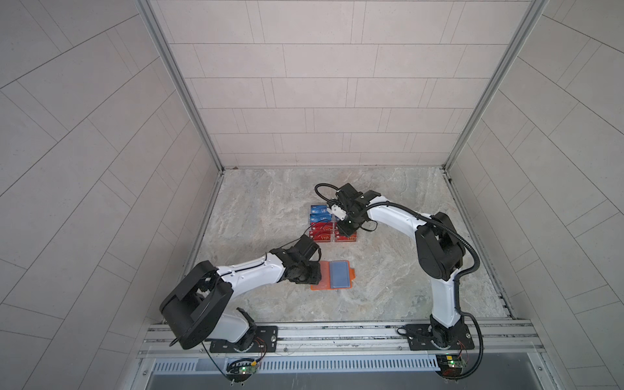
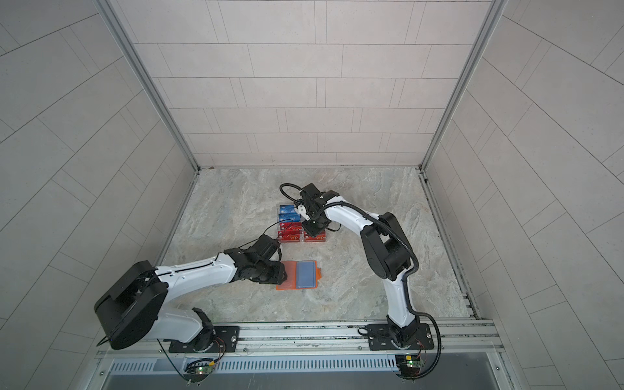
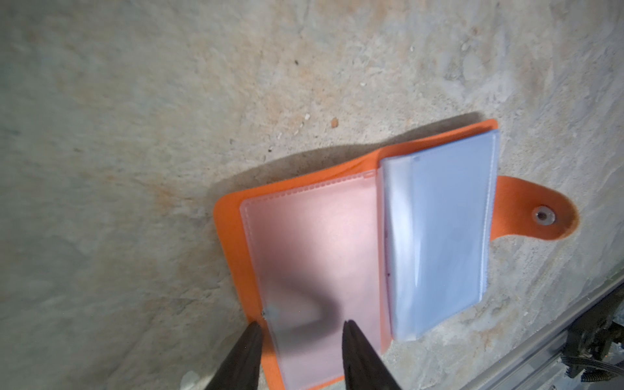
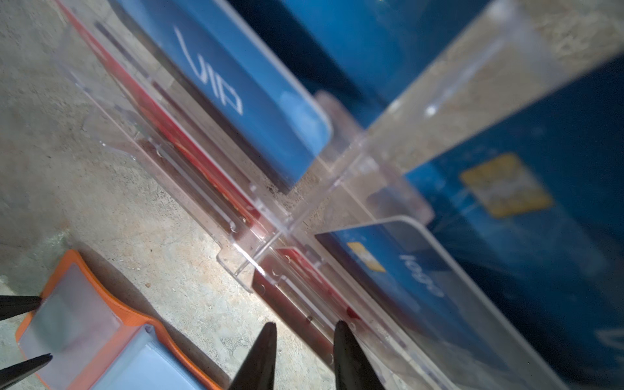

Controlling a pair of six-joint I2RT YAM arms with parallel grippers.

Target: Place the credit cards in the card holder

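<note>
The orange card holder (image 1: 332, 275) (image 2: 299, 275) lies open on the stone table, clear sleeves up, its snap tab (image 3: 540, 212) pointing right. My left gripper (image 3: 303, 325) (image 1: 314, 274) is open at the holder's left flap: one finger sits just outside the orange edge, the other on the clear sleeve (image 3: 310, 243). Blue credit cards (image 1: 319, 212) (image 4: 236, 101) and red credit cards (image 1: 320, 233) (image 4: 202, 162) stand in clear racks behind. My right gripper (image 4: 304, 325) (image 1: 345, 231) is open low over the front edge of the right rack, with nothing held.
Two clear acrylic tiered racks (image 1: 346, 238) (image 4: 371, 152) stand side by side mid-table. Metal rails (image 1: 337, 332) run along the front edge, and tiled walls close in the back and sides. Bare stone (image 1: 388, 277) lies right of the holder.
</note>
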